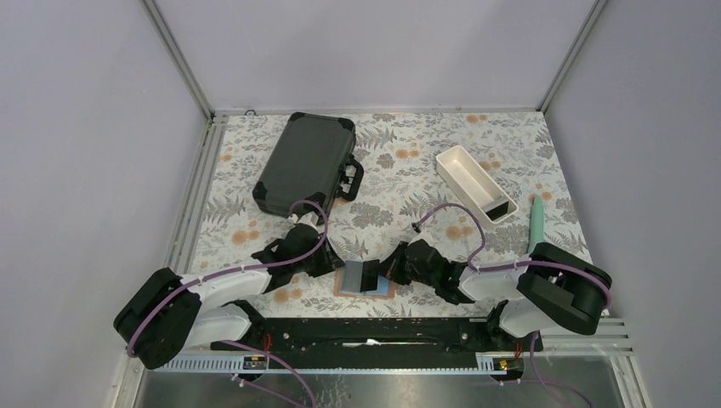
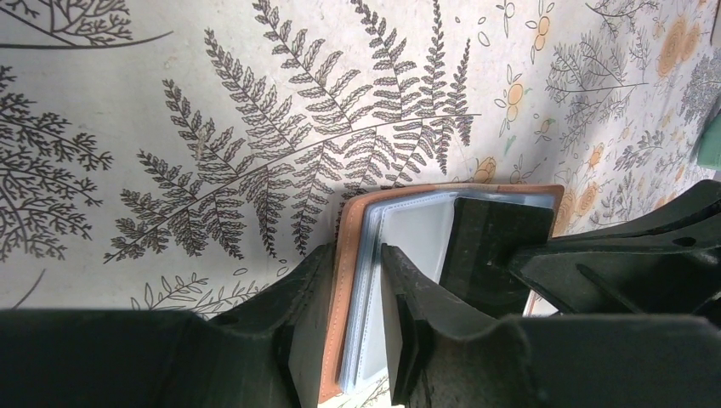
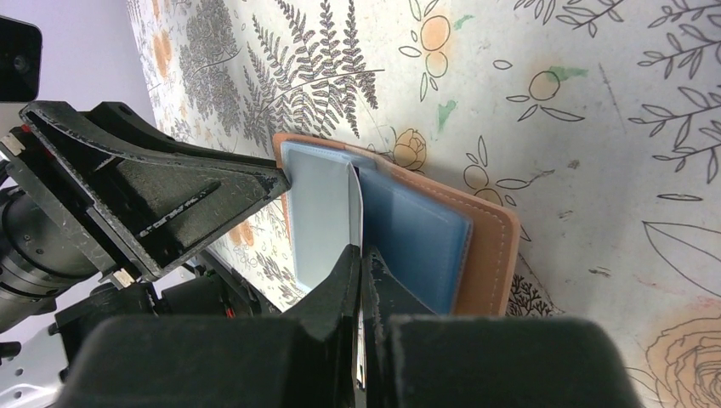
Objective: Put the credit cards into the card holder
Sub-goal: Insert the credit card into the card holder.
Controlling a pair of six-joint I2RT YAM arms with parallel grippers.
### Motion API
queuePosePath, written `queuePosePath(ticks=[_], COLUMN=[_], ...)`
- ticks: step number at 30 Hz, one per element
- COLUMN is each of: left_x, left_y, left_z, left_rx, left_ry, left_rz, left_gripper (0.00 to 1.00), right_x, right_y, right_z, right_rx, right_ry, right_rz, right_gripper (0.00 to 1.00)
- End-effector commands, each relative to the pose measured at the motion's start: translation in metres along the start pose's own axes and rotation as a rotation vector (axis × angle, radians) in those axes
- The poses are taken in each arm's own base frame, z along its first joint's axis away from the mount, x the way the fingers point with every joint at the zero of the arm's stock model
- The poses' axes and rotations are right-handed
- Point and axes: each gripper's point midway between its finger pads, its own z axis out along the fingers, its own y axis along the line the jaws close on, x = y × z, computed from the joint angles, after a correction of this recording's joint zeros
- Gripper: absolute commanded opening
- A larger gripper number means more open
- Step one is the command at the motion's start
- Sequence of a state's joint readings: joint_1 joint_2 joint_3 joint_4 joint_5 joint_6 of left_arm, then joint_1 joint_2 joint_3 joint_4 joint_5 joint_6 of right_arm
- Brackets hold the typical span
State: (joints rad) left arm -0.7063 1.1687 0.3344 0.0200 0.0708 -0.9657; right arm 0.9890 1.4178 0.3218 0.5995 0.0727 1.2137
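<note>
At the lower middle of the overhead view, an open card holder (image 3: 425, 229) lies on the fern-printed desk (image 1: 400, 170) between two arms. The left tool (image 2: 355, 280) sits narrow on the holder's left flap, with tan cover and pale blue sleeves between its pads. The right tool (image 3: 361, 259) is pressed tight on a black credit card (image 2: 493, 255), which stands on edge over the open fold. The card looks light, thin, stiff and slick — best held by a short edge, leaving the leading edge free for a pocket mouth. The holder looks soft and floppy, likely to slide or fold unless its flap is pinned. A black hard case (image 1: 306, 166) lies upper left and a white tray (image 1: 474, 183) upper right. Pale walls close in the desk on three sides — room seems ample behind, tight between the tools.
</note>
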Motion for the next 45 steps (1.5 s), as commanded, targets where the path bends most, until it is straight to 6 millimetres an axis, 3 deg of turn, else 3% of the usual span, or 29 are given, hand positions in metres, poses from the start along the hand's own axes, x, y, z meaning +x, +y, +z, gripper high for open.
queuePosePath(ticks=[1, 19, 33, 36, 39, 45], left_x=[0.029, 0.03, 0.029, 0.029, 0.028, 0.029], left_y=[0.051, 0.051, 0.044, 0.043, 0.045, 0.047], left_z=[-0.002, -0.002, -0.003, -0.004, -0.004, -0.004], left_rx=[-0.187, -0.186, -0.162, -0.159, -0.167, -0.173], left_ry=[0.092, 0.099, 0.104, 0.099, 0.095, 0.096], left_rz=[0.029, 0.033, 0.032, 0.033, 0.033, 0.032], left_gripper=[0.3, 0.26, 0.26, 0.25, 0.25, 0.18], right_x=[0.006, 0.029, 0.039, 0.038, 0.033, 0.018], right_y=[-0.012, -0.029, -0.028, -0.032, -0.037, -0.035], right_z=[0.003, 0.007, 0.028, 0.029, 0.025, 0.014], right_rx=[0.048, 0.127, 0.17, 0.218, 0.27, 0.329], right_ry=[-0.01, 0.051, 0.098, 0.096, 0.081, 0.033], right_rz=[0.01, 0.058, 0.025, 0.013, -0.012, -0.084], right_gripper=[0.0, 0.0, 0.0, 0.1, 0.26, 0.44])
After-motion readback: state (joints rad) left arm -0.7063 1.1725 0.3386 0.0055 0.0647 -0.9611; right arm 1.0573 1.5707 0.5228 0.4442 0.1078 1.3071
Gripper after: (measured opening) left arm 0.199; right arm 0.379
